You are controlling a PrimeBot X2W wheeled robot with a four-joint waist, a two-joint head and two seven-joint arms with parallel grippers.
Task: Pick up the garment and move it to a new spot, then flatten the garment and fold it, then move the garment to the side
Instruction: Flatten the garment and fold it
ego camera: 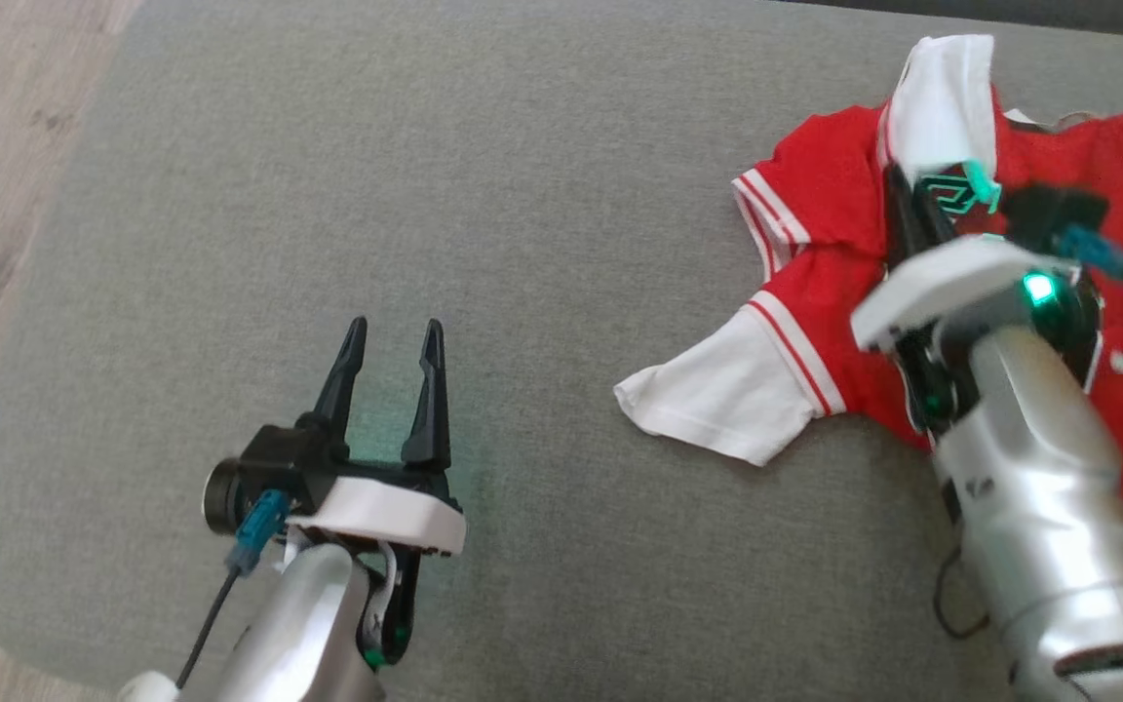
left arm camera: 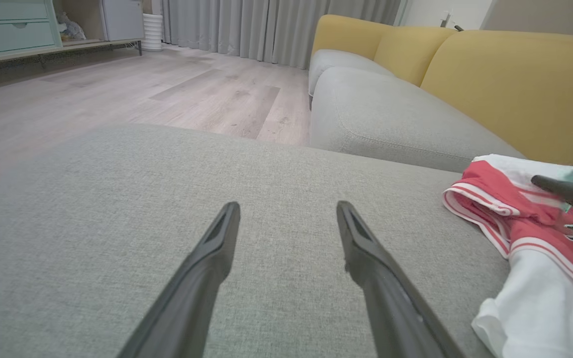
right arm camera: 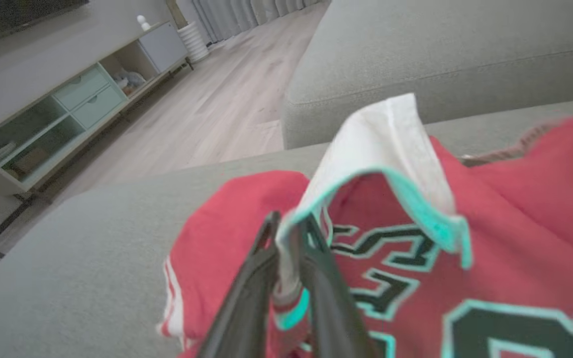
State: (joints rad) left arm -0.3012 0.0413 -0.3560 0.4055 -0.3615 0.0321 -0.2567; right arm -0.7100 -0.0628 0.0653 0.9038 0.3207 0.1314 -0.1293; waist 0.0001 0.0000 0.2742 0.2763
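Garment (right arm camera: 515,199) pinched by right fingers (right arm camera: 244,298), left fingers (left arm camera: 199,278) spread

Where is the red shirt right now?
The shirt lies crumpled on the grey cushion, at the head view's right, pinched by the right gripper.

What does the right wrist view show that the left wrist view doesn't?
Right wrist view: the right gripper shut on a white, teal-edged fold of the red and white jersey garment. Left wrist view: the open left gripper and a yellow sofa backrest. Both: the garment, the grey fabric cushion, the pale wooden floor.
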